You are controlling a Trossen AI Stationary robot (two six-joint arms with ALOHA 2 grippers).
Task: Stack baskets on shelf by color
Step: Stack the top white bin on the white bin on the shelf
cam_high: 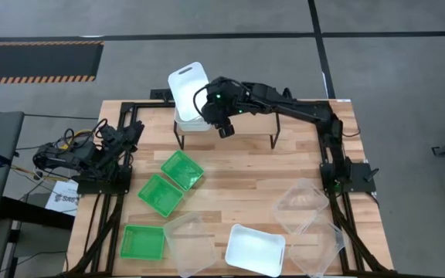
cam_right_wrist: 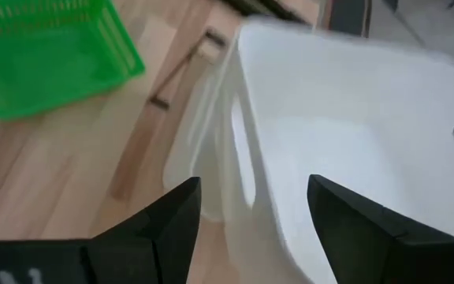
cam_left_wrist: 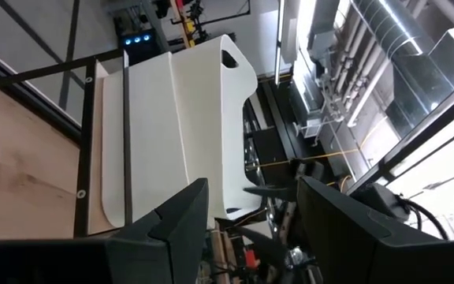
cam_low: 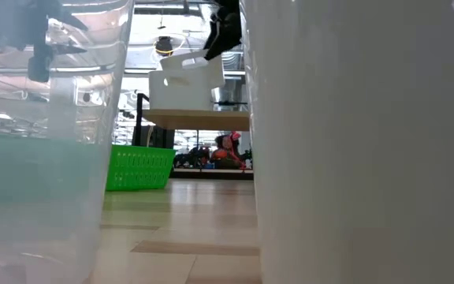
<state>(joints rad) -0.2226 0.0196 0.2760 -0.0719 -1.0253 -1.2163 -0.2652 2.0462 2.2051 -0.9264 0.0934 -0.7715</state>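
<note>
Two fingers of my right tool (cam_right_wrist: pixel 254 185) stand wide apart, astride the near wall of an opaque white plastic tub with rounded corners (cam_high: pixel 188 86). I cannot tell whether either finger touches that wall.

The tub tilts slightly, its open side facing up, and a slot handle is cut in its raised end. Its lower edge sits in a second white tub of the same shape (cam_high: pixel 194 122). That one rests flat at the left end of the small shelf with a light wooden top and thin black legs (cam_low: pixel 203 120).

The shelf stands at the far edge of the slatted wooden bench (cam_high: pixel 230 201). In front of the shelf, three bright green mesh-sided tubs (cam_high: pixel 182 168) lie on the left half of the bench. Two are touching, and the third is nearer the front edge. A third white tub (cam_high: pixel 255 249) lies near the front, with a clear see-through tub (cam_high: pixel 190 239) on its left and two more on its right.

My left tool (cam_high: pixel 130 133) waits at the bench's left edge, fingers a little apart and holding nothing.
</note>
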